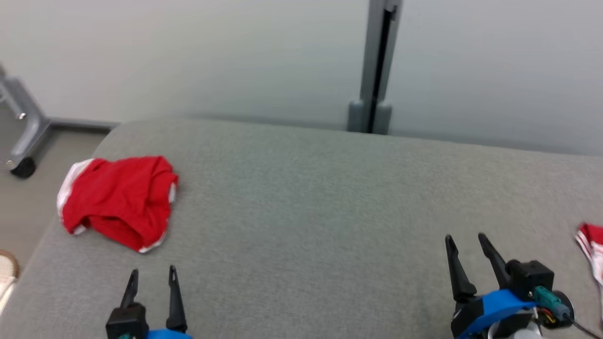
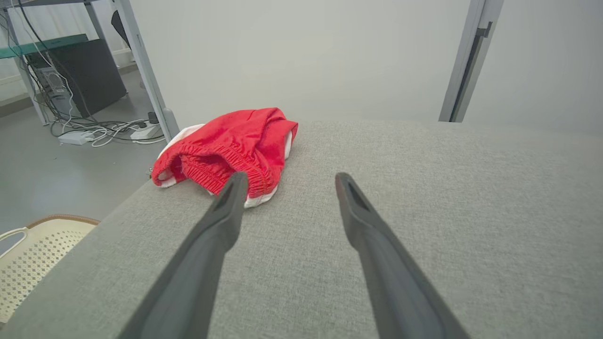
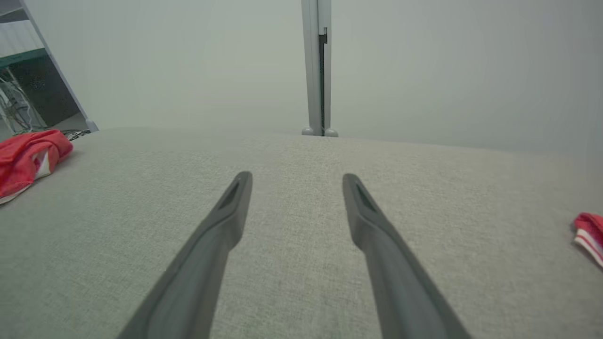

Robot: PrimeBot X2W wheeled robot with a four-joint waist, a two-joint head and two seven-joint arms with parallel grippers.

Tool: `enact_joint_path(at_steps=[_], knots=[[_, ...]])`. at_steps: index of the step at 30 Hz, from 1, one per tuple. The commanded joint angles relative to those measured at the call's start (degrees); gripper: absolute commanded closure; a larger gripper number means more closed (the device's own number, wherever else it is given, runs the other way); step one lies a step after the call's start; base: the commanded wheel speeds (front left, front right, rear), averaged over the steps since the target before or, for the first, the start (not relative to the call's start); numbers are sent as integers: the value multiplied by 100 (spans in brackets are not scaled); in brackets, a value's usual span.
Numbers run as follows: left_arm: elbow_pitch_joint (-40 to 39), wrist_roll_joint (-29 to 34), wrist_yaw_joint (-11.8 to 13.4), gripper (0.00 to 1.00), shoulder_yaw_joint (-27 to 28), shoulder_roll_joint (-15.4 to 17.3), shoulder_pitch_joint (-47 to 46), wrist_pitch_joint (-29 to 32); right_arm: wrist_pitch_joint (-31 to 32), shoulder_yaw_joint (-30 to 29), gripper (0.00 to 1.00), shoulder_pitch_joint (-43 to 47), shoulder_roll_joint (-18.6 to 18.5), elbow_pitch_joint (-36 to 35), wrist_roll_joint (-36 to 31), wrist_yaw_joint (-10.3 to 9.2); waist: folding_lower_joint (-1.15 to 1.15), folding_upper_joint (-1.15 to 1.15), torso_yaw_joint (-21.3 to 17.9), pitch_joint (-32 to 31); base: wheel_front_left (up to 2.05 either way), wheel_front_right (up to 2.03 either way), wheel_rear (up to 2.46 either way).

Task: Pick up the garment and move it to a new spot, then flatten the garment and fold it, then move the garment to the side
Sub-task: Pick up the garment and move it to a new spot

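**Garment (image 1: 118, 200) bunched at 9 o'clock, both grippers spread and empty**

Head view: the red garment, trimmed in white, is seen crumpled on the grey cushion (image 1: 306, 197) at 9 o'clock, close to the cushion's left edge. The left gripper (image 1: 153, 270) is placed at 7 o'clock with its 2 fingers spread and nothing held. The garment lies near it, toward 11 o'clock, with a strip of bare cushion between. The right gripper (image 1: 465, 237) is found at 4 o'clock, likewise spread and empty. A second red-and-white cloth (image 1: 592, 249) is cut off by the frame at 3 o'clock. A grey post (image 1: 377, 66) is set against the pale wall at 1 o'clock.

Left wrist view: the garment (image 2: 231, 148) is shown between 9 and 10 o'clock, its gathered waistband turned toward the camera. The left gripper (image 2: 289, 176) is held open above the cushion, and 1 fingertip is lined up with the garment's near hem. A cream perforated basket (image 2: 33, 254) is seen at 8 o'clock, and cables (image 2: 103, 132) are strewn on the floor at 10 o'clock.

Right wrist view: the right gripper (image 3: 297, 175) is spread over bare cushion. The garment (image 3: 28, 157) is placed at 9 o'clock, well apart, and the cloth (image 3: 589, 233) at 3 o'clock.
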Motion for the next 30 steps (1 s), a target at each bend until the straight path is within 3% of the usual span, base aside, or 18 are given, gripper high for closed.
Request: enact_joint_path(at_steps=[1,11,18,23,30], knots=[[-16,3,1,0,70,1,-42,-14,-29,46,0,37,-13,-20,74,-2,0,-1,412,191,0,0,0],[-80,-49,44,0,328,1,62,-14,-28,256,0,-82,-11,-97,179,-2,0,-1,1360,314,0,0,0],[-118,-143,69,0,336,-4,61,-14,-27,300,0,-126,-12,-119,233,-2,0,-1,1786,430,0,0,0],[-105,-226,27,0,362,-6,64,-14,-28,366,0,-183,-12,-122,195,-1,0,-1,1793,489,0,0,0],[190,-631,-268,0,549,-5,-373,-14,-28,406,0,-322,-11,-188,55,-2,0,-1,1433,760,0,0,0]])
